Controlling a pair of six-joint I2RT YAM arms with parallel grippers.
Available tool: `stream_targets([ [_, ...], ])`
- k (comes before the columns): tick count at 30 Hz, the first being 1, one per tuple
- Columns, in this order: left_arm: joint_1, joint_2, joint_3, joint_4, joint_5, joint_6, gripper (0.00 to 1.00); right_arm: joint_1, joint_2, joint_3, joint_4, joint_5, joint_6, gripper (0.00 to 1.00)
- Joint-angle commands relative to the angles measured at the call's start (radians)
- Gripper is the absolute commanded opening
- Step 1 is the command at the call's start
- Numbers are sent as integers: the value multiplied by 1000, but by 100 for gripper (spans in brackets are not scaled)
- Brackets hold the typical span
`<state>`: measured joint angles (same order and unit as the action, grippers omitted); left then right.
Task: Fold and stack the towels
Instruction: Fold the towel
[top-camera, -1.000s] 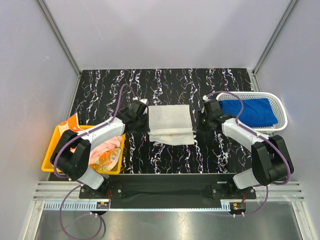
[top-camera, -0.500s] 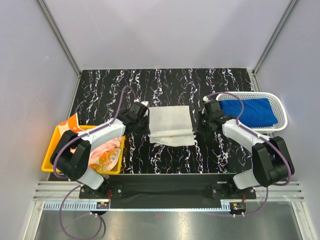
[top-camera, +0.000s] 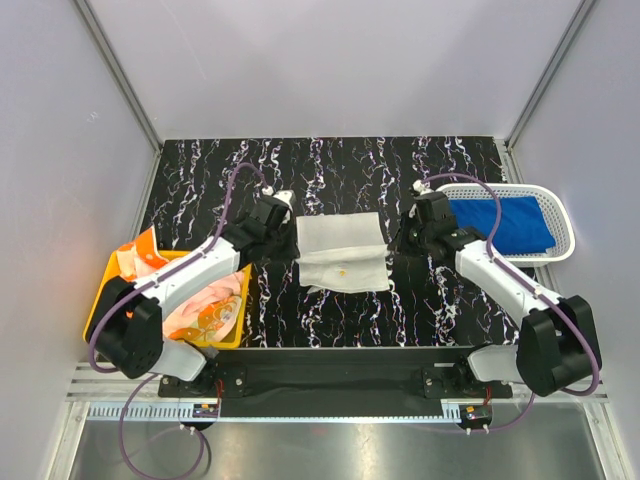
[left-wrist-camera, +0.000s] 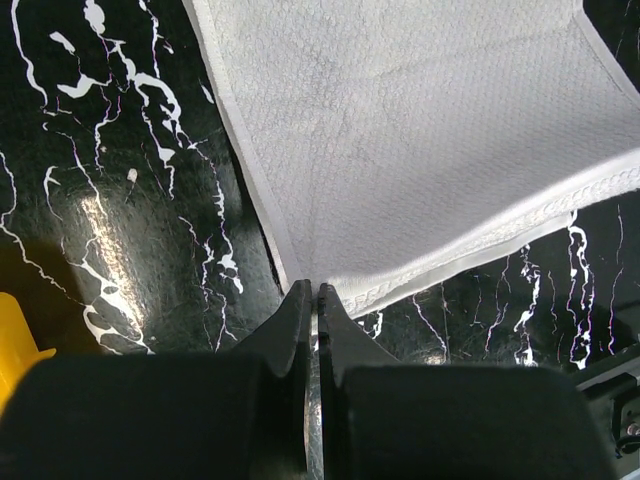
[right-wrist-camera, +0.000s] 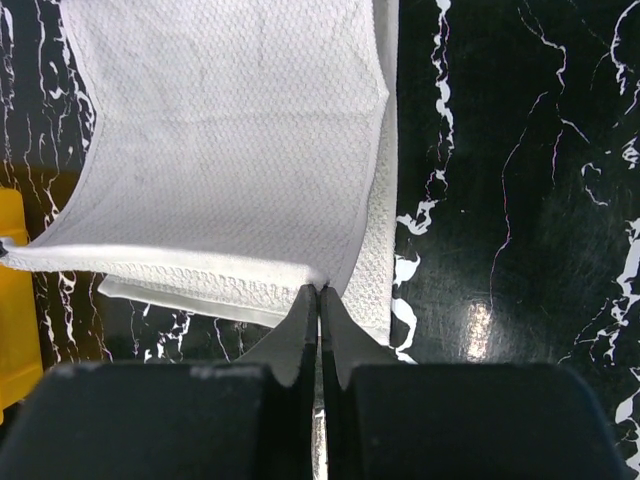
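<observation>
An off-white towel (top-camera: 342, 250) lies half folded in the middle of the black marbled table. My left gripper (top-camera: 292, 240) is shut on the left corner of its upper layer. My right gripper (top-camera: 394, 247) is shut on the right corner of that layer. In the left wrist view the shut gripper (left-wrist-camera: 311, 292) pinches the hemmed corner of the towel (left-wrist-camera: 420, 150), which stretches away taut. In the right wrist view the gripper (right-wrist-camera: 320, 292) pinches the other corner of the towel (right-wrist-camera: 230, 150), and a lower layer (right-wrist-camera: 378, 260) shows beneath. A royal blue towel (top-camera: 500, 222) lies folded in the basket.
A white perforated basket (top-camera: 566, 232) stands at the right edge of the table. A yellow bin (top-camera: 98, 312) at the near left holds an orange-and-white patterned towel (top-camera: 205, 312) and a pale pink one. Grey walls close in the sides and back.
Both arms have lifted a little, raising the towel's held corners. The upper layer now hangs taut between the grippers.
</observation>
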<state>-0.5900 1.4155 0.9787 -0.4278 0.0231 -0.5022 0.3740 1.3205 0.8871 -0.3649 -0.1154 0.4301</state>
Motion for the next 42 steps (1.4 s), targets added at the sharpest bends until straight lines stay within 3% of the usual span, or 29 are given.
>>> stream_targets([
  [1, -7, -4, -24, 29, 12, 11, 0, 6, -1, -33, 14, 0, 7, 0],
  [6, -21, 31, -96, 89, 32, -2, 4, 6, 14, -102, 75, -15, 27, 4],
  [8, -27, 36, -127, 122, 43, -12, 10, 6, 25, -138, 99, -21, 38, 16],
  [9, -28, 39, -135, 132, 47, -15, 21, 5, 28, -146, 104, -29, 39, 21],
  [10, -30, 37, -140, 133, 44, -16, 29, 6, 29, -152, 107, -36, 39, 33],
  [11, -30, 33, -144, 133, 41, -18, 36, 6, 28, -152, 100, -36, 39, 39],
  [14, -30, -6, -135, 112, 5, -19, 48, 6, -10, -136, 64, -23, 32, 53],
  [21, -5, -56, -11, 29, -115, -50, 54, 5, -9, 19, -20, 89, 7, 58],
  [31, 153, 374, 359, 37, -31, 16, 55, -12, 490, 490, -58, 154, -142, 57],
  [35, 179, 506, 494, 1, -37, 51, 56, -15, 627, 595, -63, 143, -197, 59],
  [42, 223, 645, 587, -6, 26, 80, 58, -24, 795, 713, -85, 161, -237, 60],
])
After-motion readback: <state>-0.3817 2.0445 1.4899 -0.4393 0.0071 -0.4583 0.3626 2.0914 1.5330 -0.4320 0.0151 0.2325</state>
